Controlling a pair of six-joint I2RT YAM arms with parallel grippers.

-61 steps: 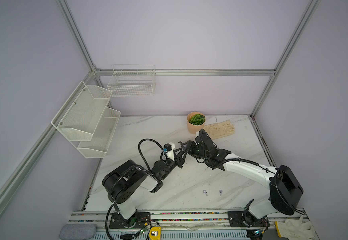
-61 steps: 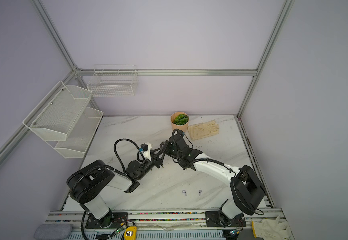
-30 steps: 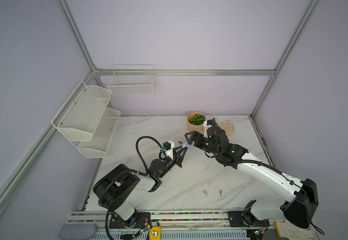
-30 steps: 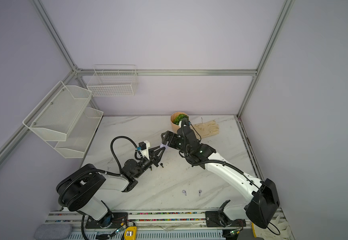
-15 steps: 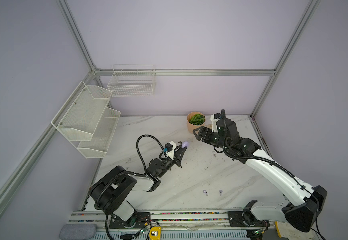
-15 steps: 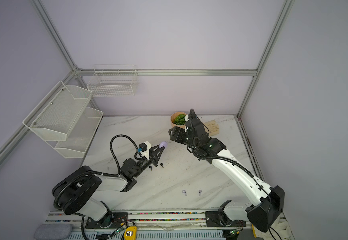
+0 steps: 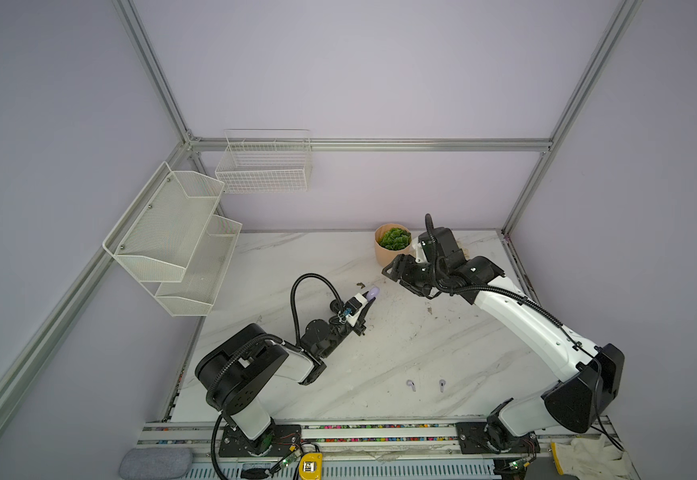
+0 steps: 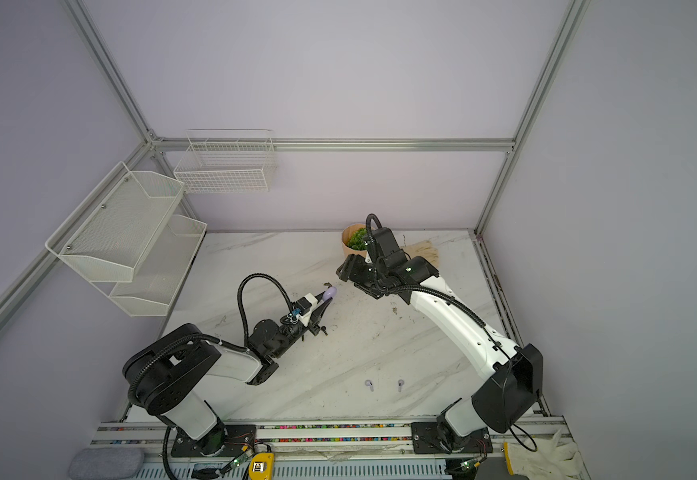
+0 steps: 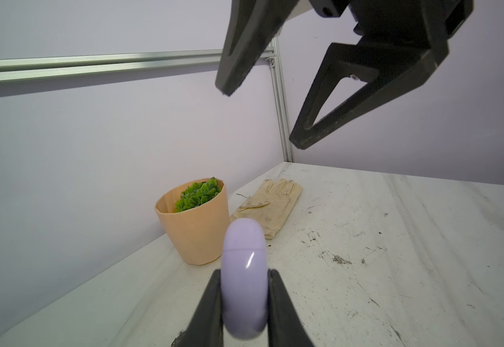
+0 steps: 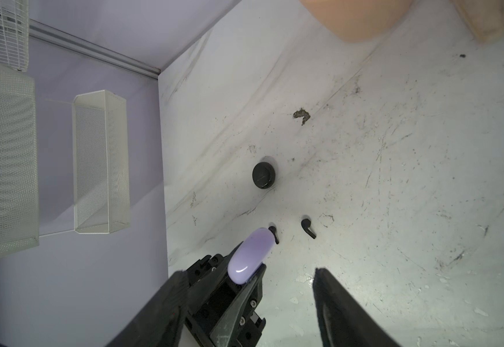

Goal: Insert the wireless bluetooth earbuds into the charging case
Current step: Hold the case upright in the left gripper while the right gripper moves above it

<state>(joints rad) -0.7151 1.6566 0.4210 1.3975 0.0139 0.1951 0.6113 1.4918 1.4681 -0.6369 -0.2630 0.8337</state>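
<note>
Over on the left, the left tool (image 9: 244, 297) is clamped tight on the lilac charging case (image 9: 244, 255), holding it on edge up off the counter (image 7: 380, 353). Going by the seam, the lid looks shut. Below it the black case (image 10: 263, 175) sits closed on the counter, with the two black earbuds (image 10: 308, 228) lying just beside it. The two lilac earbuds (image 7: 410, 385) are well apart from all that, near the front edge. Big change is on the right: a couple of seconds ago the right tool (image 9: 264, 117) was right in against the lilac case, and now it's backed off and up toward the plant pot (image 7: 392, 249). Its jaws are apart, wider than a second ago, and they're holding nothing. So it looks like nothing has gone into a case yet, and the lid probably needs opening first.
</note>
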